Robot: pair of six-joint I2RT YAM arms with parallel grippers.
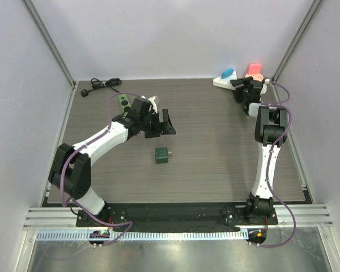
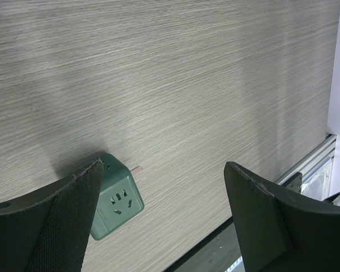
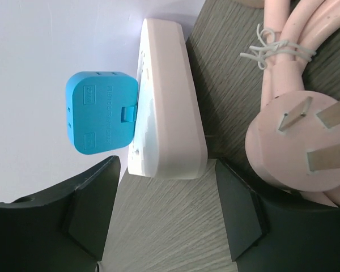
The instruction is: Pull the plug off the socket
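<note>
Plug (image 3: 99, 113) still seated in white socket strip (image 3: 164, 96); right fingers (image 3: 88, 198) open near strip, left fingers (image 2: 62, 221) open, empty; pull not done.

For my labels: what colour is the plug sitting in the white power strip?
The plug is bright blue; the right wrist view shows it best.

Far right corner: power strip (image 1: 220, 83) on the table (image 1: 215, 164), plug (image 1: 228, 72) seated in its top face.
Right of the strip: loose plug (image 1: 254, 71) with tied cord (image 3: 289, 34) (just beside; contact unclear).
Table middle: cube socket (image 1: 161, 155).
Far left corner: coiled cable (image 1: 102, 85).
</note>
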